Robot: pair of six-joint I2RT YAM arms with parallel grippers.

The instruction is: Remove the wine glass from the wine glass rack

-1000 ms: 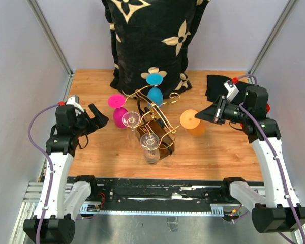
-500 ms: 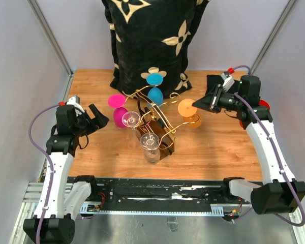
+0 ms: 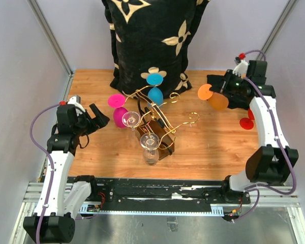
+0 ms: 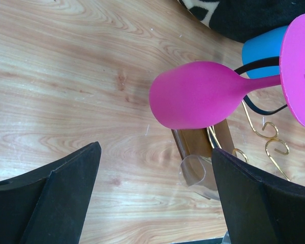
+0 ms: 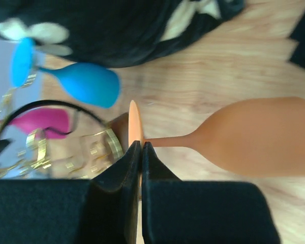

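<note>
Gripping the orange wine glass [image 5: 259, 137] by its thin foot disc, the right gripper [image 5: 141, 147] has its fingers clenched right beside the stem, and the bowl sticks out sideways from the pinch. From the overhead camera the glass hangs at the far right of the table, well apart from the wine glass rack [image 3: 162, 119] and clear of its nearest curled gold arm.

I judge the glass to be light. Its matte, opaque colour looks more like plastic than real glass, though I can't be sure, so I'd treat it as breakable. The stem would be the sensible place to hold it: it is narrow enough for the pads and stiff. With the hold on the foot instead, the bowl's weight sits out on a lever and could twist the glass in the pinch, so I'd move slowly.

The left gripper [image 4: 156, 152] is spread wide and holds nothing. It hovers near the magenta wine glass [image 4: 193, 101], which hangs on the rack with the blue wine glass [image 3: 155, 94] and two clear wine glasses [image 3: 131, 120].
</note>
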